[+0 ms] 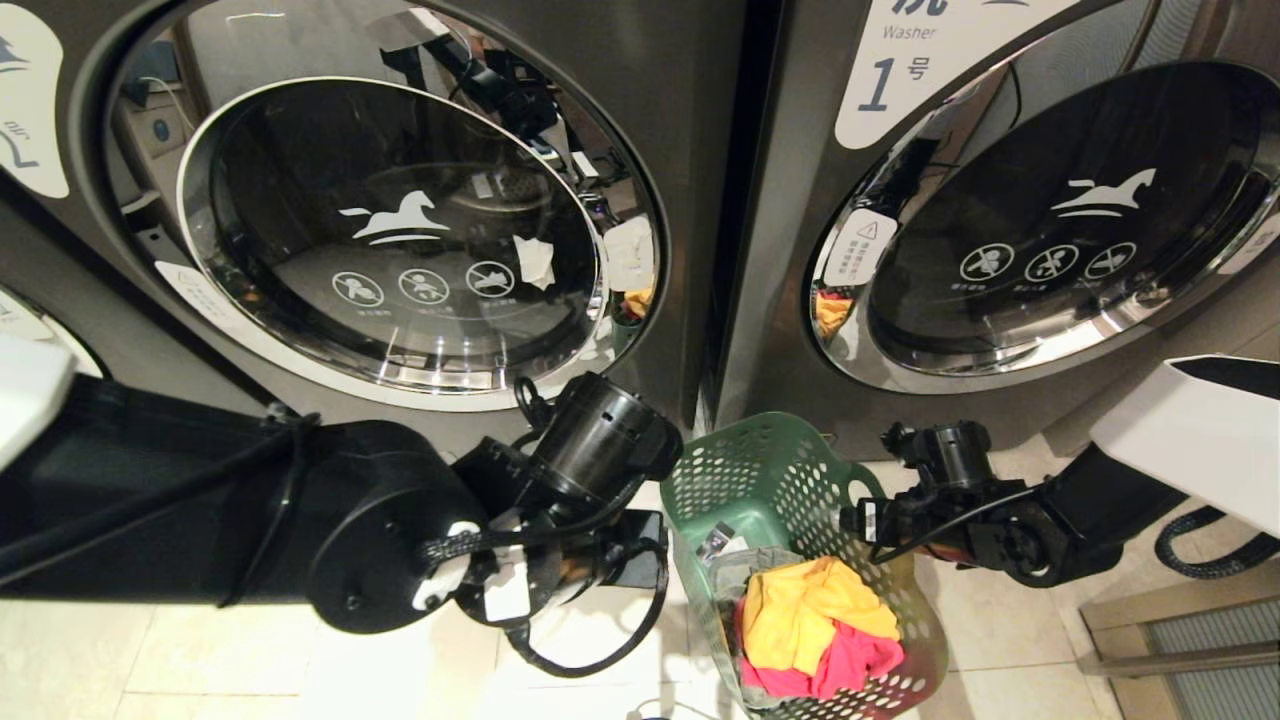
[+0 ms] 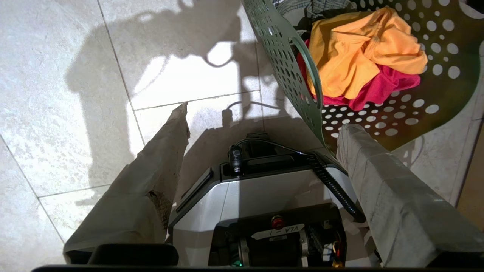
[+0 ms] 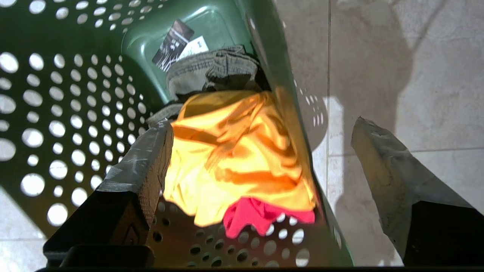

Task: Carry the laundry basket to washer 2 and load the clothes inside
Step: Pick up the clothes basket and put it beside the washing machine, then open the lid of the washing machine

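Left arm fills the near foreground of the head view, from 9 o'clock in toward centre, black housing and looped cables. Left end effector points down at the tile floor, fingers spread wide, holding nothing; one finger over bare tile, the other just beside the basket's outer wall. Robot base sits below it.

Laundry basket, dark green, perforated, stands on the floor at about 6 o'clock in the head view, between the two arms, in front of the seam between the washers. Inside: orange-yellow garment on top, pink-red garment under it, grey garment toward the far end.

Right end effector comes in from 3 o'clock, wide open, gripping nothing; one finger inside the basket beside the orange cloth, the other outside over tile, basket wall between them.

Washer 2 at 11 o'clock, round glass door with horse logo shut. Washer 1 at 1 o'clock, door also shut.
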### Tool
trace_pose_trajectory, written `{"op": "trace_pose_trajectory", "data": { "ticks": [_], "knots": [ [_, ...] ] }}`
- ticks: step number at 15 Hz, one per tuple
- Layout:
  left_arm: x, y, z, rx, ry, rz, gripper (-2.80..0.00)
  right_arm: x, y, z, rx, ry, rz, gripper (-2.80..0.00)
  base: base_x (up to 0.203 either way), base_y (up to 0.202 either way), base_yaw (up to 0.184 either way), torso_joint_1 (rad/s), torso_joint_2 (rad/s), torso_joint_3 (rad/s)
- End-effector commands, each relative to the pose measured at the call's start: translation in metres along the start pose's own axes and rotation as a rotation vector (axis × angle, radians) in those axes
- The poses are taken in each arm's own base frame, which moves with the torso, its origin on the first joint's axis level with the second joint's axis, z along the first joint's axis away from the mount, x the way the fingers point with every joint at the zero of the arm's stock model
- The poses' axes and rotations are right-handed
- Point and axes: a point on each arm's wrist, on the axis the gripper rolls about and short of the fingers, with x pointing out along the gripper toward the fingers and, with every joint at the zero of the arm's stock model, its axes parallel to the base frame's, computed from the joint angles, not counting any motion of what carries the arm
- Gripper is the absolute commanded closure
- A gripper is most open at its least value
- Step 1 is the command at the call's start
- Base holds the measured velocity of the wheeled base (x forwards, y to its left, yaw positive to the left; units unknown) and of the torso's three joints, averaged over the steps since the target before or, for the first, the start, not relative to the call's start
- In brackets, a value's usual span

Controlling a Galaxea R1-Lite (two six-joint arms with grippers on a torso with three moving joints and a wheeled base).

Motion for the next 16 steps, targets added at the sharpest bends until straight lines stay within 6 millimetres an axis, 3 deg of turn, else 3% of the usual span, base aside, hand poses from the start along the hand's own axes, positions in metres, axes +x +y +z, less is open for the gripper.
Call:
{"op": "trace_pose_trajectory", "data": {
  "ticks": [1,2,10,16],
  "knots": [
    [-0.019,0.008,0.005,-0.023,-0.035,-0.015,-2.80,0.024,-0.004,-0.002,0.009,0.005,-0.012,-2.80,0.000,0.000,0.000,0.000,0.00,0.000],
    [-0.022,0.012,0.008,-0.034,-0.043,-0.012,-2.80,0.031,-0.004,0.003,0.012,-0.013,-0.013,0.00,0.000,0.000,0.000,0.000,0.00,0.000],
    [-0.021,0.015,0.009,-0.054,-0.042,-0.008,-2.80,0.058,-0.007,0.020,-0.012,-0.066,-0.028,0.00,0.000,0.000,0.000,0.000,0.00,0.000],
    [-0.023,0.016,0.009,-0.056,-0.043,-0.009,-2.80,0.058,-0.009,0.022,-0.011,-0.065,-0.071,0.00,0.000,0.000,0.000,0.000,0.00,0.000]
  ]
}}
